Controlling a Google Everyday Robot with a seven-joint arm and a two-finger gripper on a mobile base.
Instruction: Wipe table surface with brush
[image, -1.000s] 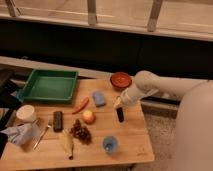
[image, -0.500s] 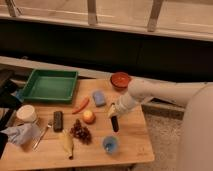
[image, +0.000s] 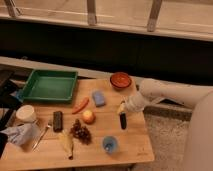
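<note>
The table surface is a light tan plank top filling the lower left. My gripper is at the end of the white arm reaching in from the right, over the table's right part. It is shut on the brush, whose dark end hangs down onto or just above the wood, right of the orange fruit. The brush's upper part is hidden in the gripper.
A green tray sits at the back left and a red bowl at the back right. A blue sponge, red pepper, orange fruit, black block, grapes, banana, blue cup, white cup and cloth are spread over the table.
My gripper with the brush moved left and toward the front edge, then back to the right. The other things have not moved.
</note>
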